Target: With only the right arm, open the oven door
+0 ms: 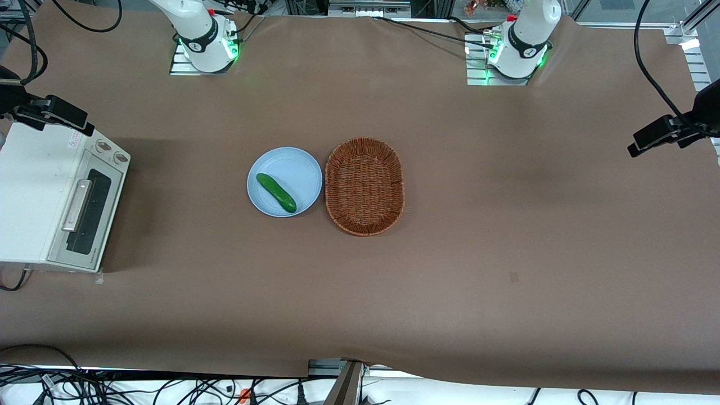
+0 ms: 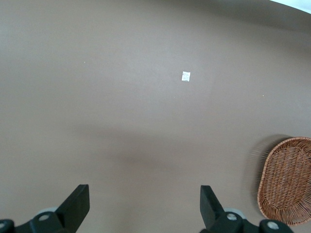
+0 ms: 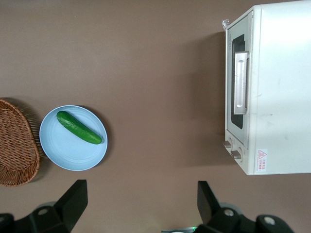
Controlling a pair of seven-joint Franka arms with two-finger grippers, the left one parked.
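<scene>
Oven door point(image 1: 84, 219) shut, handle point(image 3: 241, 83) untouched: nothing of my task is done yet. My right arm's gripper point(image 3: 141, 204) hangs high over the brown table point(image 1: 506, 236), fingers point(image 3: 75, 196) spread wide and empty, well apart from the toaster oven point(image 1: 39, 191) at the working arm's end. I judge the whole approach, grasp and pull remain. Plate point(image 1: 285, 181), cucumber point(image 1: 276, 193) and basket point(image 1: 364, 186) sit mid-table.

Oven point(image 1: 34, 197) body cut by frame edge at working arm's table end. Gripper point(image 3: 138, 204): only spread fingertips visible, body cropped.
</scene>
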